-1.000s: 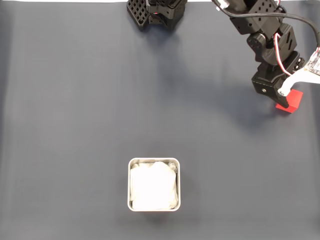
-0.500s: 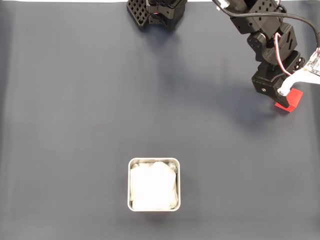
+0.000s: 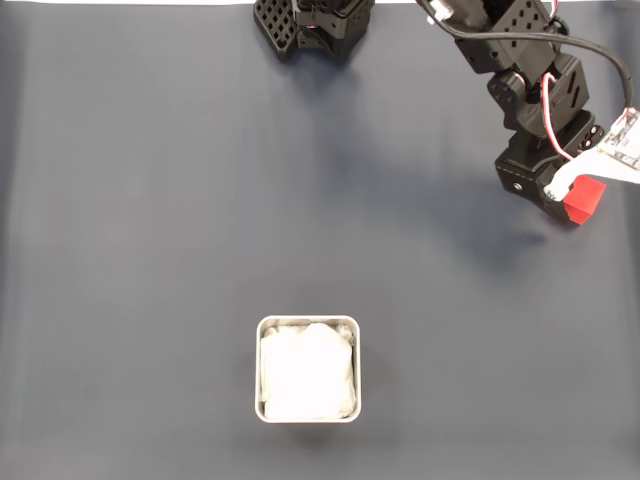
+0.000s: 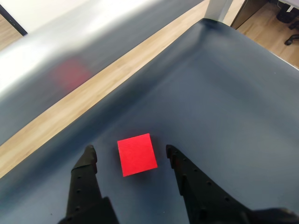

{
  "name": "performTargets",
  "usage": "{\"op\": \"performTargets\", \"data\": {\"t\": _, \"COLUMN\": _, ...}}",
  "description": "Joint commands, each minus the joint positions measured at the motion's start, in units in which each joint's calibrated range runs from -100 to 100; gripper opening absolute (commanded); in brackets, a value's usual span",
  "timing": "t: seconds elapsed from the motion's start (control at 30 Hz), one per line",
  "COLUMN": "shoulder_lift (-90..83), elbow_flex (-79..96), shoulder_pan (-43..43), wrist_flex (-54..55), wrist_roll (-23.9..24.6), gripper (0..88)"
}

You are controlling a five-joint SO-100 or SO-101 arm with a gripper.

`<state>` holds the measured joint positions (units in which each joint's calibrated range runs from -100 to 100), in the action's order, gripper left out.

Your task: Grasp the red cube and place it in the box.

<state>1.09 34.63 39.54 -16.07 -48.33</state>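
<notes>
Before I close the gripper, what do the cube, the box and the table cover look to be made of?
Red cube: matte, uniform red, no gloss; likely foam or painted wood, hard to say. Box: silvery rim with a dull sheen, seemingly metal; white lining looks soft and crumpled, like tissue or cloth. Table cover: dark blue-grey, faintly creased with a soft sheen, probably fabric or vinyl.

The claw (image 4: 130, 150) points down at the mat, its fingers spread apart.

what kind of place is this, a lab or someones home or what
Probably an office or hobby workspace, though that is a guess. A dark mat covers a tabletop with just a red cube and a metal box laid out for the arm. The wrist view shows wood flooring beyond the table.
</notes>
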Motion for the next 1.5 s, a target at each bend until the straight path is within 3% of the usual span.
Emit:
{"op": "performTargets", "data": {"t": 0.0, "shoulder_lift": -0.4, "elbow_flex": -0.2, "shoulder_pan": -1.1, "wrist_flex": 0.7, "wrist_roll": 0.4, "gripper": 33.7}}
{"op": "performTargets", "data": {"t": 1.03, "shoulder_lift": 3.9, "elbow_flex": -1.0, "shoulder_pan": -0.3, "wrist_flex": 3.3, "wrist_roll": -0.3, "gripper": 31.8}}
{"op": "performTargets", "data": {"t": 1.47, "shoulder_lift": 3.9, "elbow_flex": -0.3, "shoulder_pan": 0.0, "wrist_flex": 5.3, "wrist_roll": -3.6, "gripper": 25.7}}
